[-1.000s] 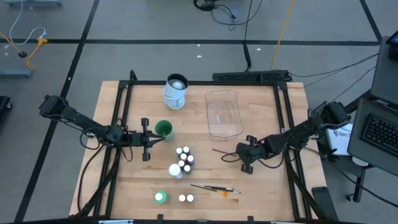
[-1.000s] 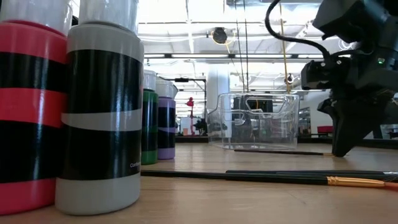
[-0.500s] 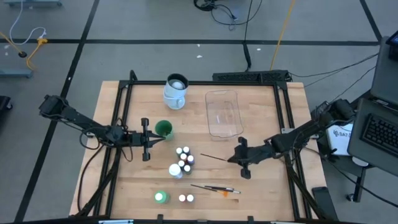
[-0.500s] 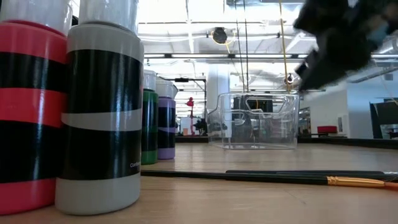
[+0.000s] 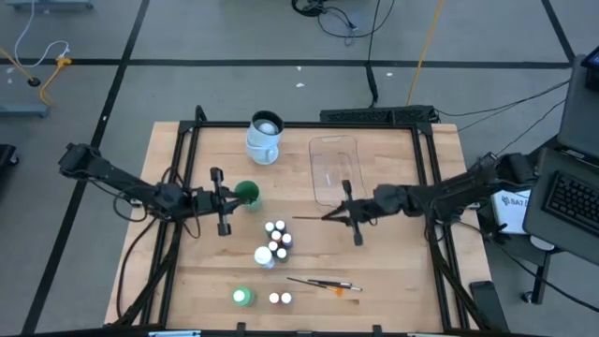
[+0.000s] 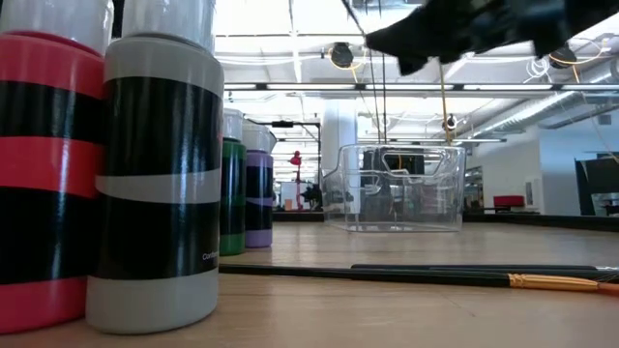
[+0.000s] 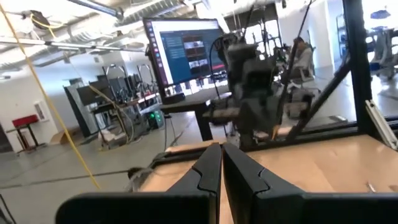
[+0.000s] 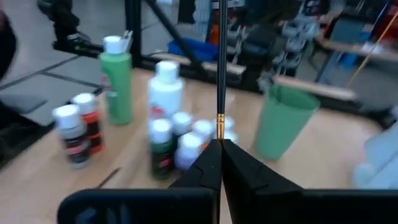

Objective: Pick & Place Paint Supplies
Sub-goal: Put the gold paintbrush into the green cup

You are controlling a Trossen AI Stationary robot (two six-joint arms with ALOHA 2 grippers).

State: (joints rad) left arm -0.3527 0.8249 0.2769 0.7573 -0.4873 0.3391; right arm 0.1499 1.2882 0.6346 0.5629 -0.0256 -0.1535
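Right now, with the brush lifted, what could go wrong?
The right gripper pinches the brush only at its end, so the long handle could swing or slip out. That handle sticks out toward the small paint bottles and green cup, so a low sweep might topple them.

Little reads clearly from here: the grey-and-black paint bottle (image 6: 160, 174) carries small print starting perhaps "Cont", and the box (image 5: 513, 203) at the table's right edge shows "BAT".
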